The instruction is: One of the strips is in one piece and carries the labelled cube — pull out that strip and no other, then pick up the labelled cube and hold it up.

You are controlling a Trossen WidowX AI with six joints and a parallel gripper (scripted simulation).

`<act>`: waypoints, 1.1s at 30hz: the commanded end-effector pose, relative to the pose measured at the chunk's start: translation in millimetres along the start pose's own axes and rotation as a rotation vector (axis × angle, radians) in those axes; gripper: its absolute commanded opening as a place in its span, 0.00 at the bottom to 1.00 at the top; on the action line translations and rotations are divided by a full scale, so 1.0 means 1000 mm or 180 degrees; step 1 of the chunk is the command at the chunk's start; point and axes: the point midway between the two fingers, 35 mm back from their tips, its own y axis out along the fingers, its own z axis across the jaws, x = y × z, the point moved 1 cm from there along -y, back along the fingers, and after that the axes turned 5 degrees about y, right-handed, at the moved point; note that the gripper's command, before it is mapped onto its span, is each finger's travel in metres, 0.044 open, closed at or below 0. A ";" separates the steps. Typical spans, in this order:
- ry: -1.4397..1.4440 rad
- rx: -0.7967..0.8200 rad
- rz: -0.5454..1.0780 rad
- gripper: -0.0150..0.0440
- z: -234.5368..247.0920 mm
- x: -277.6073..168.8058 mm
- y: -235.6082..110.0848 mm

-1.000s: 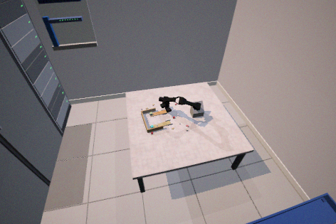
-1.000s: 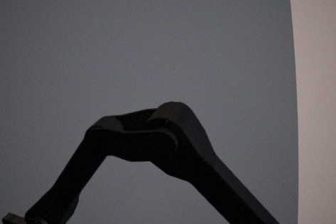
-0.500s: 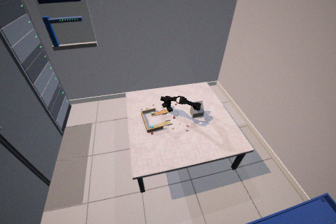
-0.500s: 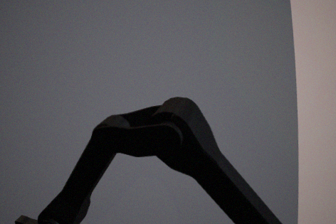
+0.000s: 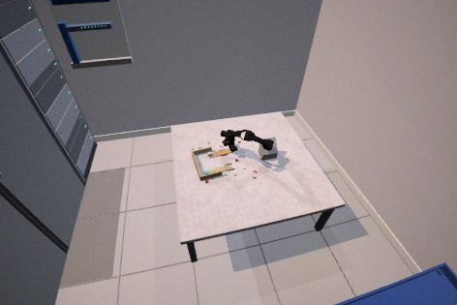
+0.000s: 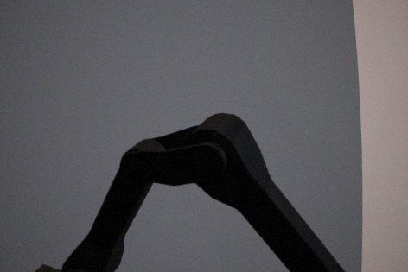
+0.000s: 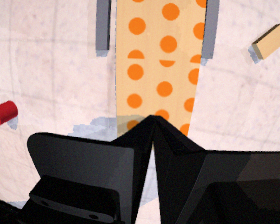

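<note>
A tan strip with orange dots (image 7: 157, 50) (image 5: 222, 153) runs away from me between two grey rails (image 7: 104, 6) (image 7: 211, 10). My gripper (image 7: 153, 120) (image 5: 231, 145) is shut on the strip's near end, low over the table. In the top view a small green cube (image 5: 209, 154) sits at this strip's far end, inside a wooden U-shaped frame (image 5: 197, 165). A second strip (image 5: 224, 170) with a cyan cube (image 5: 206, 171) lies along the frame's near arm. The cubes are too small for me to see any label. The exterior view shows only my arm (image 6: 207, 169) against the wall.
A red cylinder (image 7: 3, 112) lies to the left of the strip and a tan block (image 7: 269, 40) to its right. Several small coloured bits are scattered on the table (image 5: 271, 195) near the frame. The arm's grey base (image 5: 267, 150) stands to the right.
</note>
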 end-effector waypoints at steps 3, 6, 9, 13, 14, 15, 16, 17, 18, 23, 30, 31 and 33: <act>0.0030 -0.0003 0.0099 0.25 0.000 -0.018 0.005; 0.0030 -0.0003 0.0100 0.25 0.000 -0.023 0.005; 0.0031 -0.0003 0.0100 0.25 0.000 -0.027 0.005; 0.0031 -0.0004 0.0101 0.25 -0.001 -0.033 0.005; 0.0032 -0.0004 0.0101 0.25 -0.001 -0.035 0.004; 0.0032 -0.0004 0.0101 0.25 -0.001 -0.036 0.004; 0.0032 -0.0004 0.0101 0.25 -0.001 -0.037 0.004; 0.0032 -0.0004 0.0102 0.25 -0.002 -0.039 0.004; 0.0032 -0.0004 0.0102 0.25 -0.002 -0.040 0.004; 0.0033 -0.0005 0.0102 0.25 -0.002 -0.047 0.004; 0.0034 -0.0005 0.0103 0.25 -0.003 -0.057 0.004; 0.0034 -0.0005 0.0104 0.25 -0.004 -0.058 0.004; 0.0034 -0.0006 0.0104 0.25 -0.004 -0.061 0.004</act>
